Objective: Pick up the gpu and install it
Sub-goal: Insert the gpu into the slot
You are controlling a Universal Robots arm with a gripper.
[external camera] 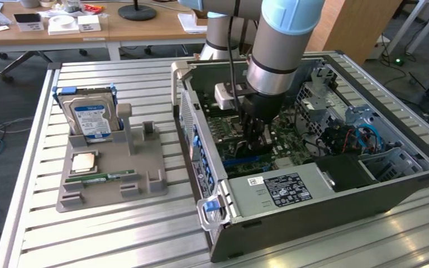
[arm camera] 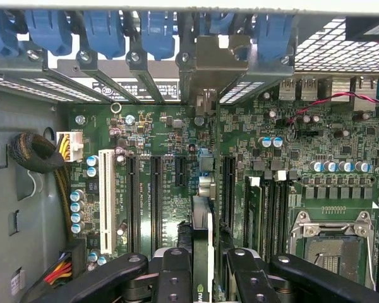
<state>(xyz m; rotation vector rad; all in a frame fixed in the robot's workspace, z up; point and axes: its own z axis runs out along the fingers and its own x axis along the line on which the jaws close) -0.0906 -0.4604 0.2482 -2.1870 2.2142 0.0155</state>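
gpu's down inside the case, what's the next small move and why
Probably ease the gpu straight down toward the motherboard: the gripper is shut on it edge-on above the slots, and its silver bracket sits at the rear openings. Whether it is seated I cannot tell.

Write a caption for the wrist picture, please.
Gripper clamps the gpu edge-on at the green motherboard slots.
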